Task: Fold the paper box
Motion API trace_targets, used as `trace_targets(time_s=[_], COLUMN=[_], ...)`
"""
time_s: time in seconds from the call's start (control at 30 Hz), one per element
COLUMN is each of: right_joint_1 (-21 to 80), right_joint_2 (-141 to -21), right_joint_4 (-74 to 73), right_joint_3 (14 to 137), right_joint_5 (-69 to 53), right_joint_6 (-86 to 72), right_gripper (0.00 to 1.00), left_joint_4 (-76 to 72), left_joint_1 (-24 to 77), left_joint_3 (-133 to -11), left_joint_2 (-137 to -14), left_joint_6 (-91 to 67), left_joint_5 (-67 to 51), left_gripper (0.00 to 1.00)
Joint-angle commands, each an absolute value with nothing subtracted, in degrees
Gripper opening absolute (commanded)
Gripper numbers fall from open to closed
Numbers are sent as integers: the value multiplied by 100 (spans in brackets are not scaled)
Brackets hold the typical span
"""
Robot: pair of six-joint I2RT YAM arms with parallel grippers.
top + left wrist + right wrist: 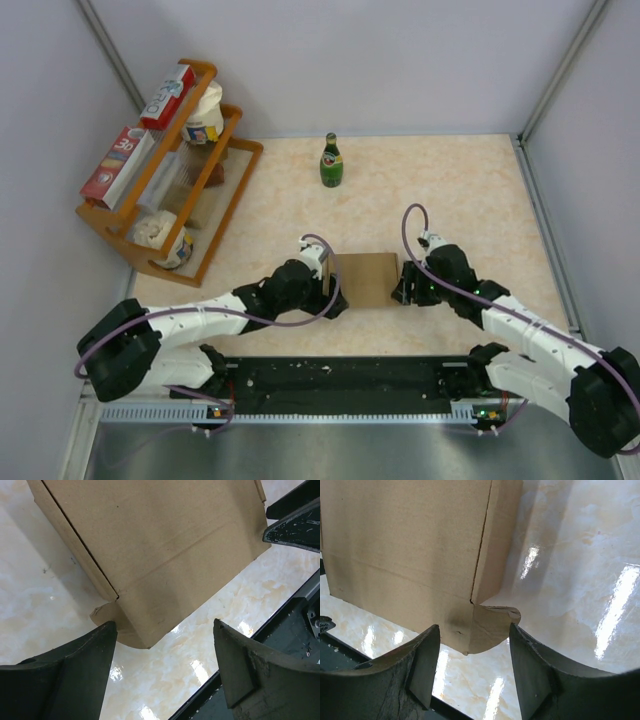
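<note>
The box is plain brown and unprinted, on a table of glossy cream with peach marbling. The arms are white with black joints and purple cables, and the fingers are matt black, scuffed grey. The bottle is green with a dark label, the rack is orange-brown and holds red-and-white printed cartons, and the walls are pale lilac-grey

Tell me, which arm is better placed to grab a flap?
Probably the right: the right gripper is open around the rounded corner flap of the paper box. The left gripper is open too, but its box corner lies beside one finger.
</note>
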State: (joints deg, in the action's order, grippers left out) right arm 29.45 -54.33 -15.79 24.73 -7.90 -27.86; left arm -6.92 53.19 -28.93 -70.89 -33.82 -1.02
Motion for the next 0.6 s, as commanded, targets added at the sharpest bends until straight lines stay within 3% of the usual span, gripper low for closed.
trace_targets(time_s=[0.0,0.57], right_joint_1=[2900,2892], right_joint_2=[-5528,-5652], right_joint_4=[-1283,-1020], right_joint_3=[2575,2531], right_joint_5=[-984,-1353], right_joint_6=[-2698,-2733], right_gripper=[56,53], left_joint_4=[-861,-967], left_joint_1=[5344,5414], left_joint_3=[-3146,-3270], left_joint_2=[-7180,-7453], left_joint_6=[-3287,-3331], left_joint_5=[-105,-202], left_gripper=[81,80])
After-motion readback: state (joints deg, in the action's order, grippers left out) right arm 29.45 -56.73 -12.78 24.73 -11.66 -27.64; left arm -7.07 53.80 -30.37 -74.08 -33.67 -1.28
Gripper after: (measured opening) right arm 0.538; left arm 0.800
